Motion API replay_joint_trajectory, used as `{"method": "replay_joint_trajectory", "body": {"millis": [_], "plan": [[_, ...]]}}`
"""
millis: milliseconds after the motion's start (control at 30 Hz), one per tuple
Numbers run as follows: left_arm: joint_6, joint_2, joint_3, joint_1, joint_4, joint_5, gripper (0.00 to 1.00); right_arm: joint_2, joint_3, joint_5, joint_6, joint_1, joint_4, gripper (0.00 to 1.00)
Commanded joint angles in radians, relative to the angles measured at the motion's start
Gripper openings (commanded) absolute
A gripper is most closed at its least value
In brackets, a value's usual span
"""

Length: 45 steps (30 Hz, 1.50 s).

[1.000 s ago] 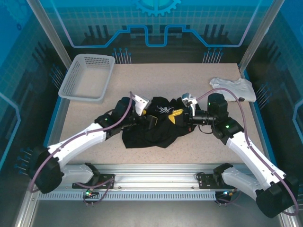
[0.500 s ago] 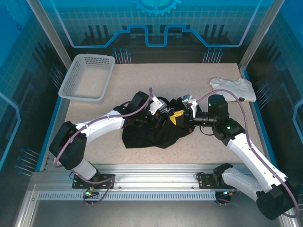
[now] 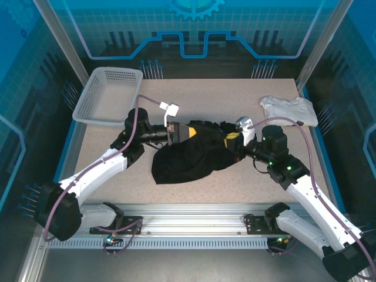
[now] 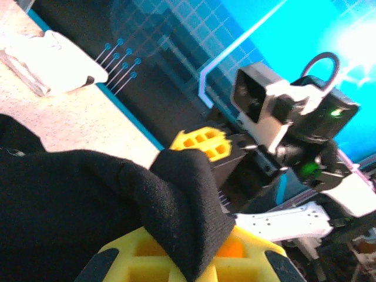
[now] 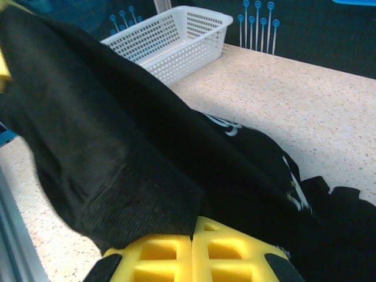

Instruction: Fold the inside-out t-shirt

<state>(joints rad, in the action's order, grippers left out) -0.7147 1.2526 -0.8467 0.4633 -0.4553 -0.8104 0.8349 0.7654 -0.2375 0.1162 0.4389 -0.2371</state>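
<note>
Both grippers are clamped tight on the black t-shirt [image 3: 187, 158], which sits bunched mid-table [image 3: 247, 185], spreading toward the near edge. The left gripper [image 3: 188, 131] bites its upper left edge and the right gripper [image 3: 232, 140] its upper right, with cloth stretched between. Right wrist view: a hemmed fold drapes over the yellow pads [image 5: 155, 255]. Farther back, a white mesh basket [image 3: 108, 95] sits far left and a white folded garment [image 3: 289, 109] far right.

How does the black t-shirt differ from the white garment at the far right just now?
The black t-shirt is dark and larger; the white garment is pale and smaller. The black t-shirt is pinched by the left gripper and the right gripper and stretched between them; the white garment lies untouched near the far right corner. Both are soft cloth.
</note>
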Motion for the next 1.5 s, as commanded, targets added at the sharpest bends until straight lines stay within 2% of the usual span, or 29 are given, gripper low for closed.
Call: {"method": "replay_joint_trajectory", "body": {"millis": [0, 100, 167, 300, 500, 667, 800, 967, 1233, 1400, 1467], "plan": [[-0.266, 0.018, 0.057, -0.039, -0.283, -0.091, 0.0, 0.029, 0.023, 0.096, 0.039, 0.022, -0.023, 0.07], [-0.354, 0.05, 0.071, -0.054, -0.41, -0.105, 0.0, 0.08, 0.098, 0.27, 0.076, 0.027, -0.189, 0.09], [-0.363, 0.068, 0.071, -0.054, -0.416, -0.11, 0.0, 0.083, 0.139, 0.308, 0.068, 0.029, -0.253, 0.13], [-0.302, 0.072, 0.061, -0.054, -0.314, -0.096, 0.0, -0.003, 0.12, 0.202, 0.007, 0.054, -0.21, 0.29], [-0.16, 0.02, 0.043, -0.054, -0.118, -0.055, 0.0, -0.017, 0.105, 0.173, -0.11, 0.144, -0.16, 0.43], [-0.126, -0.002, 0.042, -0.052, -0.068, -0.044, 0.0, 0.08, 0.109, -0.046, -0.047, 0.147, -0.031, 0.45], [-0.119, -0.011, 0.047, -0.052, -0.065, -0.042, 0.0, 0.162, 0.143, -0.157, 0.037, 0.11, 0.018, 0.46], [-0.113, -0.017, 0.048, -0.052, -0.06, -0.046, 0.0, 0.191, 0.082, -0.285, 0.152, 0.056, 0.144, 0.48], [-0.109, -0.021, 0.05, -0.052, -0.062, -0.048, 0.0, 0.219, 0.066, -0.313, 0.2, 0.054, 0.192, 0.42], [-0.113, -0.025, 0.055, -0.052, -0.068, -0.043, 0.0, 0.181, 0.052, -0.201, 0.215, 0.021, 0.12, 0.41], [-0.111, -0.025, 0.057, -0.052, -0.067, -0.041, 0.0, 0.179, 0.04, -0.203, 0.237, 0.002, 0.12, 0.42]]}}
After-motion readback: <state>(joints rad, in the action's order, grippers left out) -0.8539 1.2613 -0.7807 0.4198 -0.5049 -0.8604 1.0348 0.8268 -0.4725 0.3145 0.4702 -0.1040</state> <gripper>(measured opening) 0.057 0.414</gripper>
